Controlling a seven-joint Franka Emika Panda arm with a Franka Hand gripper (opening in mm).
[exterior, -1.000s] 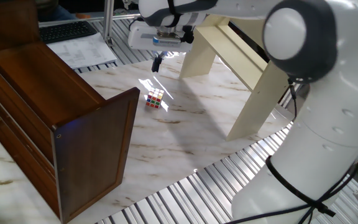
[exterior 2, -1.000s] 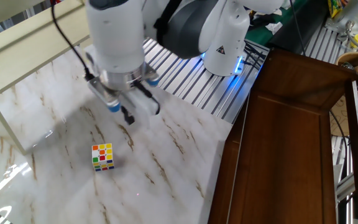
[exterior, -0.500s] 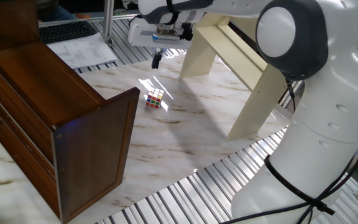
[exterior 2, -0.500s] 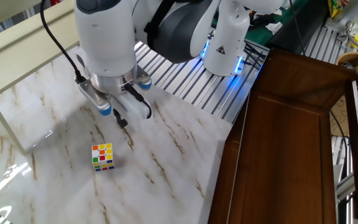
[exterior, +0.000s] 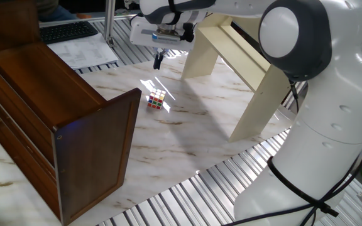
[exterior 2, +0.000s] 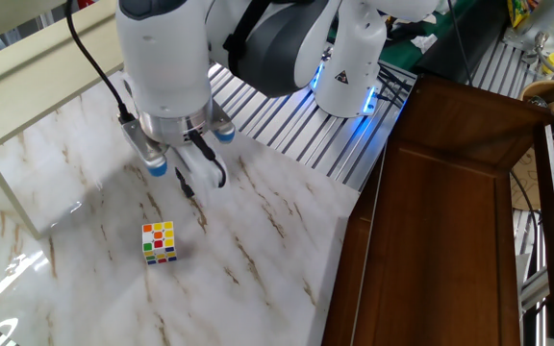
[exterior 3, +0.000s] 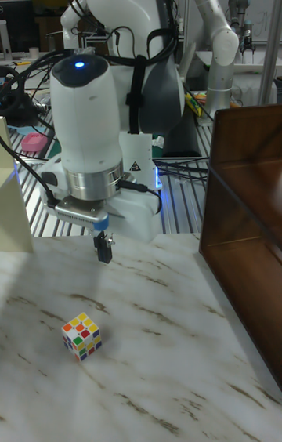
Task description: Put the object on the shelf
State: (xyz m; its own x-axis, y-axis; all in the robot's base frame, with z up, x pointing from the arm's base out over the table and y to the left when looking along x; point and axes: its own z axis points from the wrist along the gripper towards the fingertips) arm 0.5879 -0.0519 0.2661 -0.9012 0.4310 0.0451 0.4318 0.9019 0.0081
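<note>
The object, a small multicoloured cube (exterior: 156, 100) (exterior 2: 159, 242) (exterior 3: 82, 335), rests alone on the marble tabletop. My gripper (exterior: 158, 61) (exterior 2: 188, 186) (exterior 3: 103, 248) hangs above the table a short way beyond the cube, toward the robot base, and does not touch it. Its dark fingers point down, look pressed together and hold nothing. The cream shelf (exterior: 244, 59) (exterior 2: 27, 58) (exterior 3: 11, 215) stands at the table's side, a little way from the cube, with angled side panels resting on the marble.
A large dark brown wooden cabinet (exterior: 55, 119) (exterior 2: 450, 211) (exterior 3: 243, 199) stands on the side of the table opposite the shelf. The marble top (exterior: 187, 144) ends at ribbed metal rails (exterior: 187, 198). Papers and a keyboard (exterior: 68, 31) lie beyond the table.
The gripper has shifted slightly sideways. The cube has stayed where it was.
</note>
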